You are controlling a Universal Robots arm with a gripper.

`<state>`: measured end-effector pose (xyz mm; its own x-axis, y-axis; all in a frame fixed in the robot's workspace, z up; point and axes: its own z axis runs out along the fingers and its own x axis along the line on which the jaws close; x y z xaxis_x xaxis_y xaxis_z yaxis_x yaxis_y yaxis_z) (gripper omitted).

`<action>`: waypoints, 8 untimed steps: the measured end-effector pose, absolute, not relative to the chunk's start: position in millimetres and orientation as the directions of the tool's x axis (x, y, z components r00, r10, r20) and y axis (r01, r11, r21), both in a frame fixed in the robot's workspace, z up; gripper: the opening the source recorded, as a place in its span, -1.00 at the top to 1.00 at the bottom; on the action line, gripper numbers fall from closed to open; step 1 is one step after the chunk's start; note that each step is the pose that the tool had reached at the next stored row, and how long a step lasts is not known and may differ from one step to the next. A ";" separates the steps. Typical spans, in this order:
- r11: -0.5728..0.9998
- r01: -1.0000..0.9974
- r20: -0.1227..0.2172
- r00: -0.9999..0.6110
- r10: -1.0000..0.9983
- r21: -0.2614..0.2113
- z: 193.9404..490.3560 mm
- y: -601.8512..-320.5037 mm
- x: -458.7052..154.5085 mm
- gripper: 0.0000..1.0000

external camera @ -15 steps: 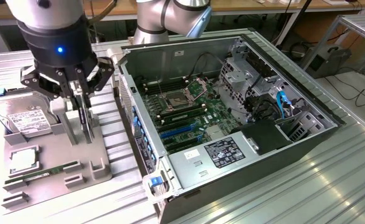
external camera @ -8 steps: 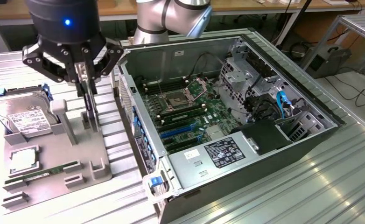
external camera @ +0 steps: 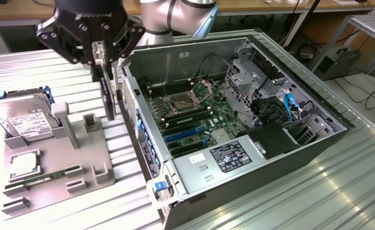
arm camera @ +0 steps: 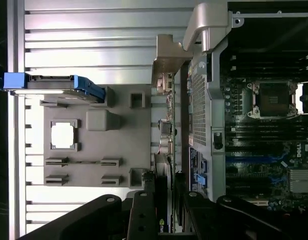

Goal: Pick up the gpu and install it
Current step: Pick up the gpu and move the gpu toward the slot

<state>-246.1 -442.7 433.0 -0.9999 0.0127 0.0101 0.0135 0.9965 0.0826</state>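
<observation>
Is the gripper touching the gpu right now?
Touching. In the exterior view the gripper clamps the upper edge of the gpu, which hangs upright from it beside the computer case.

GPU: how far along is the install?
Done: the gpu is lifted off the grey tray, clamped upright in the end effector. In hand: it hangs beside the open case wall. Left: it is not seated; the blue slots on the motherboard are bare.

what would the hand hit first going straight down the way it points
Likely the slatted table, in the gap between the grey tray and the computer case. The hand points down with the gpu hanging upright, so the card's lower edge touches first; depth is unclear.
</observation>
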 end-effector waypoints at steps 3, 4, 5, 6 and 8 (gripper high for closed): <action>0.996 0.014 0.015 -1.000 0.012 0.090 445.1 -443.8 -231.2 0.47; 0.995 0.014 0.016 -1.000 0.013 0.094 447.5 -443.8 -226.7 0.47; 0.995 0.014 0.018 -1.000 0.012 0.099 449.3 -443.9 -222.0 0.47; 0.994 0.014 0.020 -1.000 0.012 0.105 450.2 -444.0 -215.5 0.47; 0.994 0.015 0.027 -1.000 0.012 0.111 450.5 -444.0 -205.6 0.47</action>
<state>-205.6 -444.0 450.5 -0.9996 0.0122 0.0272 0.0151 0.9937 0.1111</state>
